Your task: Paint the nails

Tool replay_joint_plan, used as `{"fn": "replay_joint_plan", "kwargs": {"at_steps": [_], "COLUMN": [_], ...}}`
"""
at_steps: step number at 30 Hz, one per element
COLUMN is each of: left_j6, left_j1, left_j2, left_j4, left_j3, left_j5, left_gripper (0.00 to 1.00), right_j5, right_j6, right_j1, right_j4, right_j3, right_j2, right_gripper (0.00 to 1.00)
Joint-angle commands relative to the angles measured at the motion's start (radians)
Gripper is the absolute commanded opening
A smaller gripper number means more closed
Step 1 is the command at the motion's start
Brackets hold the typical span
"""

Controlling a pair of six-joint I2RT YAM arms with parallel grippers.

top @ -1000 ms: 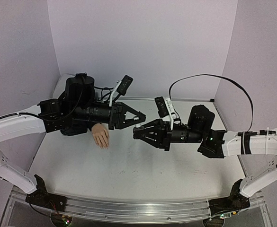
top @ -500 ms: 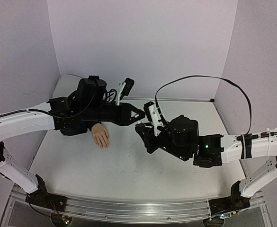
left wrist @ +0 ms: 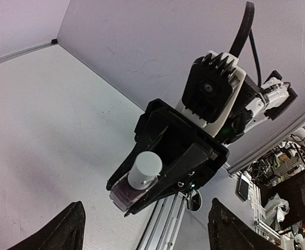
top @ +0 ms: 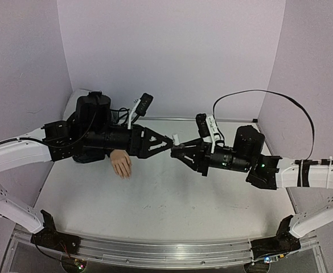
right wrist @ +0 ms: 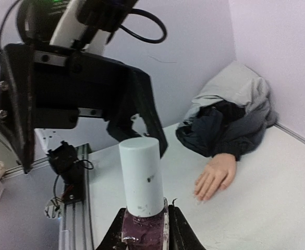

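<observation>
Right gripper [right wrist: 144, 232] clamps the polish bottle [right wrist: 141, 179] — left gripper [top: 166, 143] spread apart, facing it.

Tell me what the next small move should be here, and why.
Probably ease the left gripper forward and close it on the white cap. The right gripper holds the polish bottle, cap still on, pointed at the open left gripper, which is not around it yet.

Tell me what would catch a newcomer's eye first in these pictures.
Mid-air over the table centre, the right gripper clamps a small white-capped polish bottle, and the open left gripper points straight at it. To their left, a peach mannequin hand in a black sleeve lies flat on the table, beneath the left arm.
</observation>
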Motion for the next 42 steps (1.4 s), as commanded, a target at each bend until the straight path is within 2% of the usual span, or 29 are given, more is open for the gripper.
{"fn": "replay_joint_plan", "kwargs": {"at_steps": [1, 4, 9, 15, 18, 21, 22, 25, 27, 29, 30, 33, 38, 40, 41, 42], "left_j6": [0.025, 0.028, 0.049, 0.056, 0.057, 0.053, 0.052, 0.052, 0.049, 0.047, 0.048, 0.05, 0.045, 0.048, 0.051, 0.055], "left_j1": [0.004, 0.004, 0.004, 0.004, 0.004, 0.004, 0.004, 0.004, 0.004, 0.004, 0.004, 0.005, 0.004, 0.004, 0.004, 0.004], "left_j2": [-0.022, -0.005, 0.011, 0.013, 0.016, 0.019, 0.018, 0.012, 0.012, 0.025, 0.036, 0.065, 0.1, 0.106, 0.103, 0.099], "left_j4": [0.12, 0.129, 0.135, 0.135, 0.134, 0.132, 0.129, 0.113, 0.077, 0.024, 0.002, -0.04, -0.101, -0.118, -0.124, -0.129], "left_j3": [0.003, 0.013, 0.038, 0.045, 0.044, 0.042, 0.04, 0.035, 0.041, 0.063, 0.076, 0.101, 0.135, 0.144, 0.146, 0.145], "left_j5": [0.071, 0.096, 0.147, 0.15, 0.153, 0.14, 0.131, 0.08, 0.027, -0.022, -0.034, -0.051, -0.075, -0.07, -0.068, -0.07], "left_gripper": [0.8, 0.77, 0.66, 0.5, 0.38, 0.14, 0.09, 0.05, 0.0, 0.0, 0.0, 0.0, 0.0, 0.09, 0.19, 0.24], "right_j5": [-0.29, -0.319, -0.336, -0.359, -0.353, -0.311, -0.287, -0.151, 0.006, 0.274, 0.357, 0.46, 0.446, 0.395, 0.375, 0.356], "right_j6": [0.068, 0.077, 0.081, 0.09, 0.089, 0.084, 0.08, 0.049, 0.024, 0.005, 0.001, -0.003, -0.04, -0.059, -0.066, -0.072], "right_j1": [-0.019, -0.019, -0.021, -0.021, -0.021, -0.02, -0.021, -0.021, -0.02, 0.012, 0.028, 0.055, 0.071, 0.071, 0.071, 0.071], "right_j4": [0.165, 0.176, 0.185, 0.203, 0.203, 0.202, 0.2, 0.137, 0.063, -0.025, -0.041, -0.007, 0.013, 0.018, 0.024, 0.033], "right_j3": [0.016, 0.029, 0.05, 0.074, 0.076, 0.068, 0.065, 0.066, 0.079, 0.108, 0.115, 0.104, 0.129, 0.126, 0.119, 0.107], "right_j2": [-0.036, -0.023, 0.007, 0.049, 0.057, 0.049, 0.046, 0.037, 0.04, 0.055, 0.059, 0.046, 0.071, 0.085, 0.087, 0.089], "right_gripper": [0.0, 0.0, 0.0, 0.0, 0.0, 0.0, 0.0, 0.0, 0.0, 0.0, 0.0, 0.0, 0.0, 0.0, 0.0, 0.0]}}
